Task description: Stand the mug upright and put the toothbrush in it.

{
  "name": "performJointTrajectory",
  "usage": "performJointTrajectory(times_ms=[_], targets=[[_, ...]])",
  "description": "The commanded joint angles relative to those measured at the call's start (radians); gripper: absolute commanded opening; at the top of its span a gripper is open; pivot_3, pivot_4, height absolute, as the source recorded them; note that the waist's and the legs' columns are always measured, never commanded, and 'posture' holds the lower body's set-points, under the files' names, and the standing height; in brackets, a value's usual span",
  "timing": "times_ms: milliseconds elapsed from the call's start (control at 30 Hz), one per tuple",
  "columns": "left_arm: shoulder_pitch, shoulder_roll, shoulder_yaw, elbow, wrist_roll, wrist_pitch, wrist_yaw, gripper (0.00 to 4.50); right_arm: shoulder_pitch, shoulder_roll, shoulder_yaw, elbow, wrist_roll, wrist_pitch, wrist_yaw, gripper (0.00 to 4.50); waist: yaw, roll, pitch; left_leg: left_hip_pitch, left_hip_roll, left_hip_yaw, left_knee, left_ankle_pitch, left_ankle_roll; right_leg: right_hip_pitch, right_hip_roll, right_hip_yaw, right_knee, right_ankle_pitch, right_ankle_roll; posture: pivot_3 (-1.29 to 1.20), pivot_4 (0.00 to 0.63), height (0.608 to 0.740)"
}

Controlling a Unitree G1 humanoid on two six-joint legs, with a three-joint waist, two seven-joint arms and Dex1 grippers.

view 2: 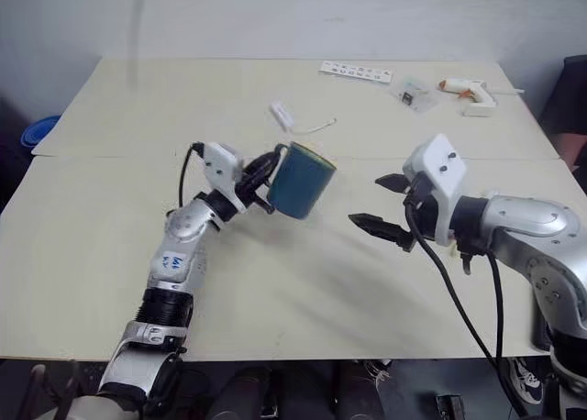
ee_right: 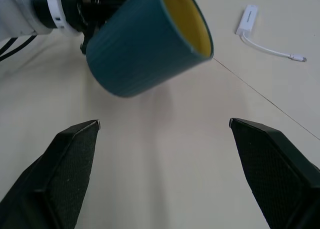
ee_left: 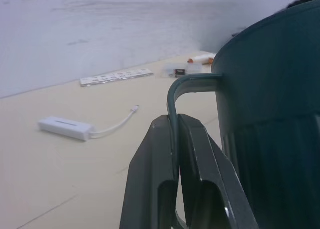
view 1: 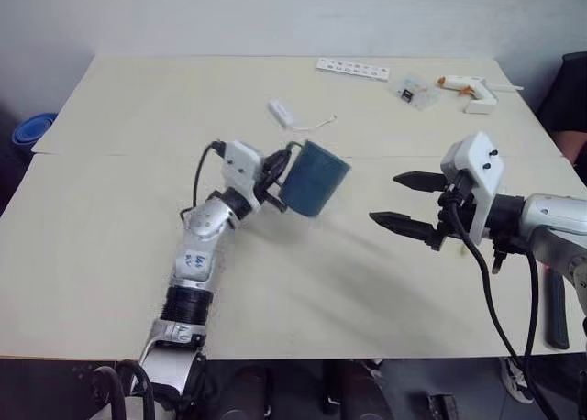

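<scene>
left gripper (view 1: pixel 275 183): you have it clenched on the mug's handle (ee_left: pixel 192 84)
mug (view 1: pixel 314 178): tilted, lifted off the table (view 1: pixel 303 282), just beyond your left fingers
right gripper (view 1: pixel 404 203): released, jaws wide, facing the mug, apart from it

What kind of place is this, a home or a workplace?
Probably a workshop or lab rather than a home. A plain pale table stands by a bare wall and carries loose work items: a glue gun, a white strip and a small white adapter with a cable.
</scene>
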Motion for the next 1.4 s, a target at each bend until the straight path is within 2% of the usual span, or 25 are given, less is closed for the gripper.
performJointTrajectory(times_ms=[33, 200, 233, 300, 700, 800, 933, 1033, 1100, 1233, 1400], targets=[[-0.011, -0.012, -0.014, 0.043, 0.027, -0.082, 0.014, 0.03, 0.002, -0.027, -0.045, -0.026, 0.013, 0.001, 0.001, 4.33, 0.000, 0.000, 0.000, 0.000, 0.000, 0.000, 0.000, 0.000, 0.000, 0.000, 0.000, 0.000, 0.000, 0.000, 0.000, 0.00, 0.150, 0.740], [-0.005, 0.012, -0.023, 0.073, 0.037, -0.097, -0.022, 0.03, 0.013, -0.032, -0.051, -0.029, 0.018, 0.001, 0.004, 4.33, 0.000, 0.000, 0.000, 0.000, 0.000, -0.001, 0.000, 0.000, 0.000, 0.000, 0.000, 0.000, 0.000, 0.000, 0.000, 0.00, 0.150, 0.740], [-0.001, 0.017, -0.020, 0.072, 0.032, -0.090, -0.028, 0.45, 0.018, -0.033, -0.052, -0.030, 0.022, 0.000, 0.009, 4.33, 0.000, 0.000, 0.000, 0.000, 0.000, -0.001, 0.000, 0.000, 0.000, 0.000, -0.001, 0.000, 0.000, 0.000, 0.000, 0.00, 0.150, 0.740], [0.008, 0.031, -0.015, 0.067, 0.022, -0.079, -0.043, 0.82, 0.029, -0.039, -0.054, -0.034, 0.032, 0.000, 0.025, 4.33, 0.000, 0.000, 0.000, 0.000, 0.000, -0.001, 0.000, 0.000, 0.000, 0.000, -0.001, 0.000, 0.000, 0.000, 0.000, 0.00, 0.150, 0.740], [0.090, 0.096, -0.006, -0.073, -0.004, 0.019, -0.095, 4.49, 0.032, -0.047, -0.028, -0.025, 0.040, -0.024, 0.053, 4.33, -0.001, 0.000, 0.000, 0.000, 0.000, -0.002, 0.000, 0.000, 0.000, 0.001, -0.001, 0.000, -0.001, 0.000, 0.000, 0.00, 0.150, 0.740], [0.018, 0.169, 0.041, -0.131, -0.095, 0.241, -0.159, 4.49, 0.028, -0.044, -0.022, -0.022, 0.037, -0.027, 0.054, 4.33, -0.001, 0.000, 0.000, 0.000, 0.000, -0.002, 0.000, 0.000, 0.000, 0.001, -0.001, 0.000, -0.001, 0.000, 0.000, 0.00, 0.150, 0.740], [-0.151, 0.282, 0.073, -0.104, -0.223, 0.546, -0.274, 4.49, 0.028, -0.040, -0.017, -0.019, 0.033, -0.032, 0.056, 4.33, -0.002, -0.001, 0.000, -0.001, 0.001, -0.003, 0.000, 0.000, 0.000, 0.001, 0.000, -0.001, 0.000, 0.000, 0.000, 0.00, 0.150, 0.740], [-0.327, 0.380, -0.036, 0.050, -0.193, 0.697, -0.450, 4.49, 0.038, -0.034, -0.012, -0.011, 0.020, -0.046, 0.059, 4.33, 0.000, 0.000, 0.000, -0.001, 0.000, -0.003, 0.000, 0.000, 0.000, 0.001, 0.001, -0.003, -0.002, 0.000, 0.000, 0.00, 0.150, 0.740], [-0.426, 0.400, -0.110, 0.161, -0.156, 0.757, -0.524, 4.49, 0.041, -0.028, -0.010, -0.008, 0.014, -0.053, 0.055, 4.33, 0.000, -0.001, 0.000, -0.001, -0.002, -0.003, 0.000, 0.000, 0.001, 0.002, 0.003, -0.005, -0.002, 0.000, 0.000, 0.00, 0.150, 0.740], [-0.584, 0.358, -0.218, 0.430, -0.055, 0.759, -0.576, 4.49, 0.047, -0.016, -0.011, -0.020, 0.016, -0.058, 0.040, 4.33, -0.001, -0.001, 0.000, -0.001, -0.002, -0.002, 0.000, 0.000, 0.002, 0.002, 0.004, -0.006, -0.002, 0.000, 0.000, 0.00, 0.150, 0.740], [-0.707, 0.262, -0.230, 0.717, 0.018, 0.616, -0.593, 4.49, 0.072, -0.010, -0.030, -0.048, 0.027, -0.055, 0.018, 4.33, -0.002, -0.001, 0.001, -0.004, -0.001, -0.002, 0.000, 0.000, 0.002, -0.001, 0.004, -0.006, -0.002, 0.000, 0.001, 0.00, 0.150, 0.740]])
